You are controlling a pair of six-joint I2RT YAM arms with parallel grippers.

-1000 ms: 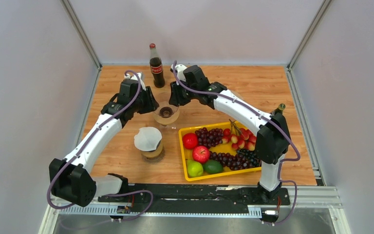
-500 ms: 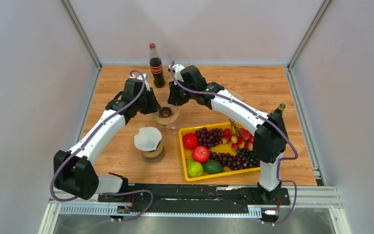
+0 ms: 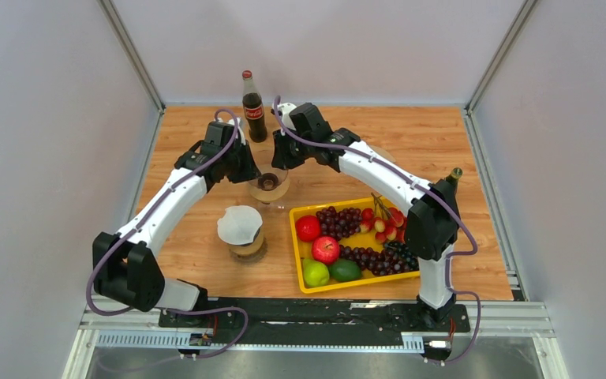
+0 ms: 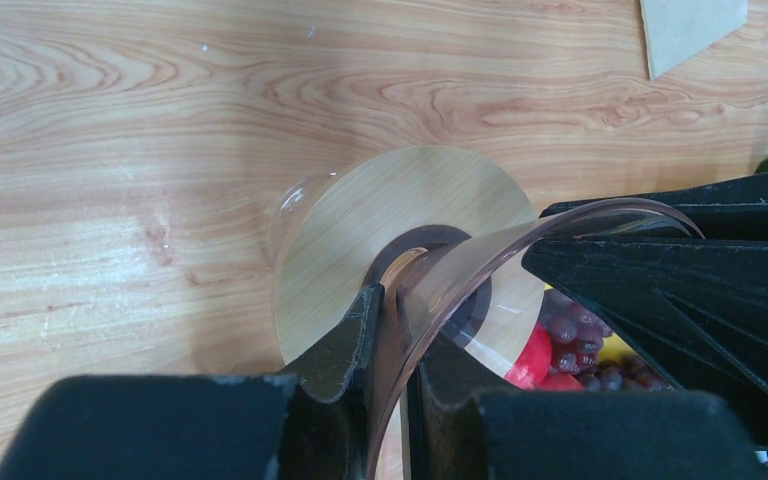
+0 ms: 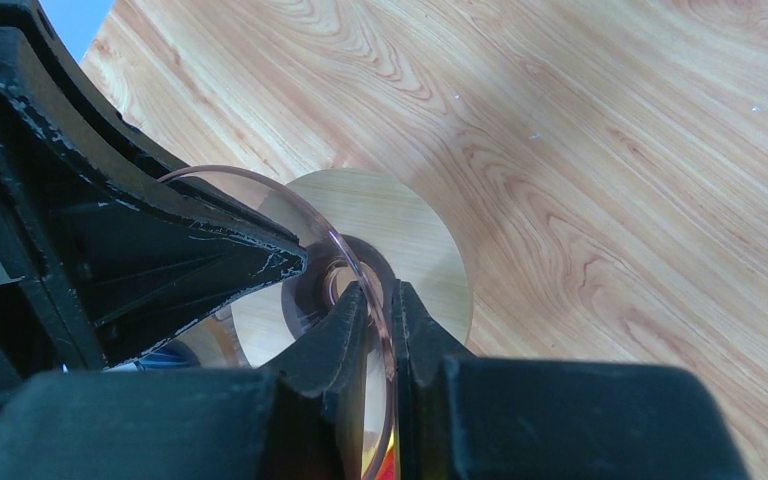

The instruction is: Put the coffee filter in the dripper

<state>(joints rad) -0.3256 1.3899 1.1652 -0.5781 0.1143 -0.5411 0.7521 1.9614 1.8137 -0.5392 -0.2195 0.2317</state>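
Observation:
The dripper (image 3: pixel 269 186) is a clear glass cone with a round wooden collar, standing mid-table in front of the cola bottle. My left gripper (image 3: pixel 250 169) is shut on its left rim; in the left wrist view the glass wall (image 4: pixel 480 262) runs between the fingers of that gripper (image 4: pixel 400 300). My right gripper (image 3: pixel 279 162) is shut on the rim's far right side, and the right wrist view has the thin glass edge pinched in its gripper (image 5: pixel 380 295), above the wooden collar (image 5: pixel 410 225). The white coffee filter (image 3: pixel 238 223) rests on a glass vessel nearer me, apart from both grippers.
A cola bottle (image 3: pixel 253 109) stands just behind the dripper. A yellow tray (image 3: pixel 303 278) of grapes, apples and limes lies to the right. A tan paper piece (image 4: pixel 688 28) lies flat on the wood behind the right arm. A dark bottle top (image 3: pixel 456 173) shows at the right.
Both grippers have closed onto the dripper's rim. The left arm's elbow has swung slightly right and forward. The dripper and filter stay where they were.

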